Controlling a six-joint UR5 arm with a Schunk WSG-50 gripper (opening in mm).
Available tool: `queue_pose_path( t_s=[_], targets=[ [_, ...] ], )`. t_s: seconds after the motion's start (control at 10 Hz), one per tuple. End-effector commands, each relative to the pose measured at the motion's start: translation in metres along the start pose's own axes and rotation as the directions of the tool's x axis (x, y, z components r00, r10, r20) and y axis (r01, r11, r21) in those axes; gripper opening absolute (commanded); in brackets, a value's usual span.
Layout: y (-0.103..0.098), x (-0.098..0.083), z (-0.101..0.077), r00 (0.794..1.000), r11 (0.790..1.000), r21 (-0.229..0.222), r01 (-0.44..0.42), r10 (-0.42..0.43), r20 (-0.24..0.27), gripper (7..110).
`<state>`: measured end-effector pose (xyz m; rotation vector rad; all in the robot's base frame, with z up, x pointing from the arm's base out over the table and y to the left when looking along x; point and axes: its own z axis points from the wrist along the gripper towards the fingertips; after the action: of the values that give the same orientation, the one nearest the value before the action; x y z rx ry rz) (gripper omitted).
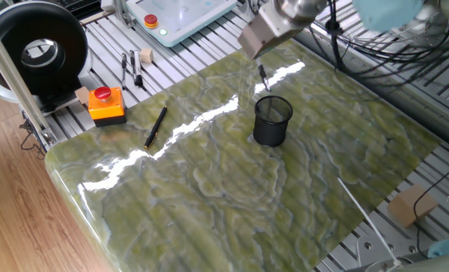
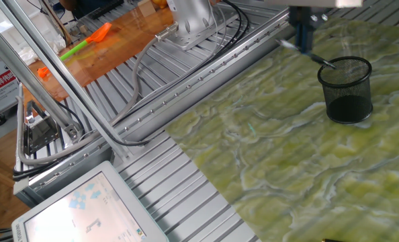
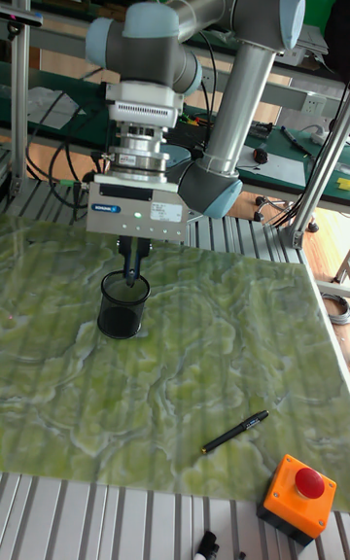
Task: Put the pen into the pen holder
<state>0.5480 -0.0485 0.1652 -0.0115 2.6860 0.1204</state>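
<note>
The pen holder (image 1: 272, 121) is a black wire-mesh cup standing upright on the green marbled table; it also shows as the pen holder (image 2: 348, 89) and the pen holder (image 3: 123, 304). My gripper (image 1: 259, 54) hangs just above its far rim, shut on the slim pen (image 1: 263, 77). The pen (image 2: 318, 58) is tilted, its dark lower tip above the cup's rim. In the tall view the gripper (image 3: 134, 251) sits directly over the cup and the pen (image 3: 130, 273) is still above its mouth.
A black pen (image 1: 156, 125) lies on the table's left part, near an orange box with a red button (image 1: 106, 103). A black reel (image 1: 35, 45) and a pendant screen (image 2: 85, 208) sit off the table. Cables run along the far edge.
</note>
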Motion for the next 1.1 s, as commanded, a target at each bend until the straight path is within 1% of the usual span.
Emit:
queue_pose_path(
  t_s=[0.0,0.1,0.2,0.3,0.4,0.5,0.7,0.8,0.9,1.0],
  targets=[
    [0.007,0.015,0.009,1.000,0.999,-0.032,-0.008,0.008,0.015,7],
    [-0.002,0.019,0.008,1.000,1.000,-0.025,0.002,-0.002,-0.001,7],
    [-0.007,0.021,0.011,1.000,1.000,-0.029,0.000,0.000,-0.002,7],
    [-0.013,0.024,0.017,1.000,1.000,-0.020,0.010,-0.011,-0.018,7],
    [-0.012,0.028,0.021,0.999,1.000,-0.027,0.003,-0.004,-0.041,7],
    [-0.011,0.029,0.025,0.999,0.999,-0.032,-0.006,0.004,-0.048,7],
    [-0.012,0.027,0.032,0.999,0.999,-0.034,-0.005,0.004,-0.042,7],
    [-0.012,0.029,0.031,0.999,0.999,-0.034,-0.004,0.002,-0.050,7],
    [-0.011,0.038,0.029,0.997,0.999,-0.034,-0.008,0.005,-0.083,7],
    [-0.009,0.040,0.029,0.996,0.999,-0.037,-0.014,0.011,-0.088,7]
  ],
)
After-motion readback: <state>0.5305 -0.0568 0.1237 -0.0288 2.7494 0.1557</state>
